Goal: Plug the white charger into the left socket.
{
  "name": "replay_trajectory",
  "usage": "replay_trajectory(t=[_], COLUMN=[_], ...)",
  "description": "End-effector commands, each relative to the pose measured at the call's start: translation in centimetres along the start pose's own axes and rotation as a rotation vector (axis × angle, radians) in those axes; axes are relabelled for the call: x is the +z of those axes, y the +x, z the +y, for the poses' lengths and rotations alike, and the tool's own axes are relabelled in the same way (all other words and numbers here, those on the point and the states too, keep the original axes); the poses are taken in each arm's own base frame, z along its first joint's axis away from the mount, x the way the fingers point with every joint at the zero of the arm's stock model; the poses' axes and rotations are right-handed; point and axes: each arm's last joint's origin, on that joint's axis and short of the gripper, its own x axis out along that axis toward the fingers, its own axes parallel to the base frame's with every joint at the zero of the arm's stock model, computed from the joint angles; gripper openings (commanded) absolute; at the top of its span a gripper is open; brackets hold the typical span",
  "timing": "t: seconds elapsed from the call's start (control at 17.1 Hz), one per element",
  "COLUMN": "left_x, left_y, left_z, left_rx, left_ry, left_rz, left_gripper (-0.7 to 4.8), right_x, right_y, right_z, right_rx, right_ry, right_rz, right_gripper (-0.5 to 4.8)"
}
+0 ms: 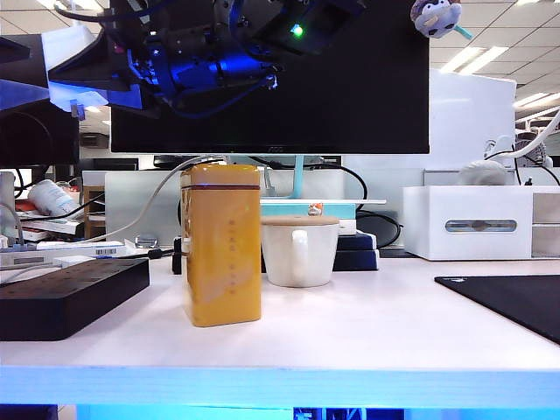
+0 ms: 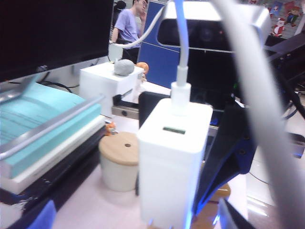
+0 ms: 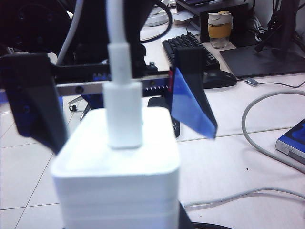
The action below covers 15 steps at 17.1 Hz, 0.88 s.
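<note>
The white charger (image 3: 116,171) is held up in the air with its thin white cable (image 3: 116,43) plugged into its top. My right gripper (image 3: 119,222) is shut on it from the side. In the left wrist view the white charger (image 2: 174,167) stands between the blue-taped fingers (image 2: 40,217) of my open left gripper (image 2: 138,220). Both arms hang high in front of the monitor (image 1: 201,52). The black power strip (image 1: 70,293) lies at the table's left edge. The left socket on its top face is out of view.
A tall yellow box (image 1: 225,245) and a white mug with a wooden lid (image 1: 299,249) stand mid-table. A white box with a slot (image 1: 477,223) sits at the back right, with a black mat (image 1: 516,302) in front of it. The monitor (image 1: 367,87) fills the back.
</note>
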Motion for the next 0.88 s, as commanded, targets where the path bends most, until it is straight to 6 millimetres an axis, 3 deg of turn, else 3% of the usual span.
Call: replay_trajectory(t=[0.06, 0.23, 0.58, 0.64, 0.88], left_x=[0.3, 0.4, 0.9, 0.9, 0.9], left_y=[1.2, 1.4, -0.1, -0.1, -0.1], left_z=[-0.1, -0.1, 0.0, -0.1, -0.1], left_rx=[-0.047, -0.053, -0.007, -0.006, -0.006], left_ry=[0.03, 0.029, 0.053, 0.051, 0.044], left_rz=[0.0, 0.002, -0.004, -0.004, -0.004], left_gripper=[4.79, 4.79, 4.79, 4.79, 4.79], right_x=[0.3, -0.3, -2.8, -2.7, -3.1], right_y=[0.2, 0.7, 2.3, 2.0, -0.2], right_z=[0.0, -0.1, -0.2, -0.7, -3.3], right_rx=[0.001, -0.033, -0.037, -0.075, -0.163], right_ry=[-0.029, -0.044, -0.056, -0.167, -0.163], right_rz=[-0.026, -0.018, 0.023, 0.015, 0.024], right_gripper=[0.93, 0.92, 0.92, 0.92, 0.92])
